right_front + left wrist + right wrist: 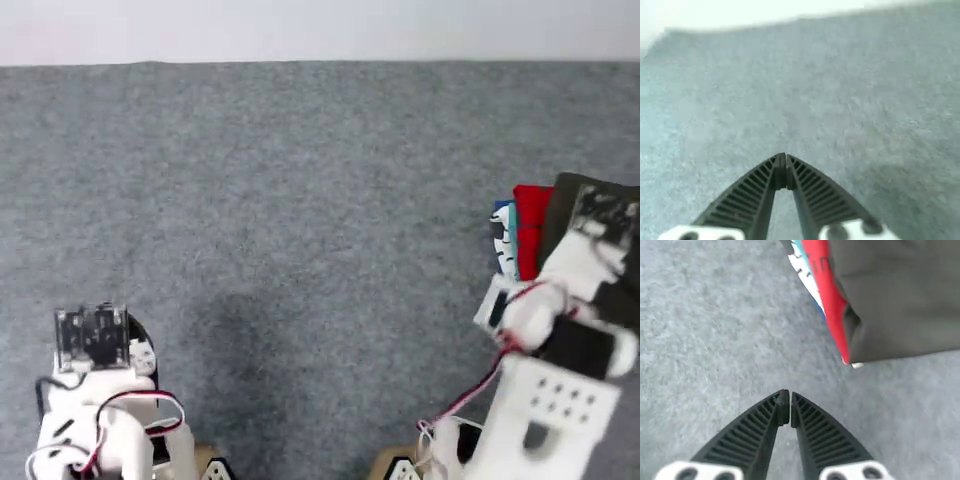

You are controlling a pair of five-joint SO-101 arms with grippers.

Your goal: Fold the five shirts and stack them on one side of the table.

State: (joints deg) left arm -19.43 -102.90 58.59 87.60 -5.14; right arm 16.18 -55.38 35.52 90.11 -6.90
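A stack of folded shirts (535,230) lies at the table's right edge, a dark olive shirt (900,295) on top, a red shirt (830,295) under it and blue and white layers (807,275) below. My right gripper (786,407) is shut and empty over bare grey felt, just short of the stack's near corner. In the high view the right arm (565,300) overlaps the stack. My left gripper (782,170) is shut and empty above the table; its arm (95,350) stands at the front left.
The grey felt table (300,220) runs bare from the left arm across to the stack. A white wall (320,30) lies behind the far edge. Red cables (470,390) hang by the right arm's base.
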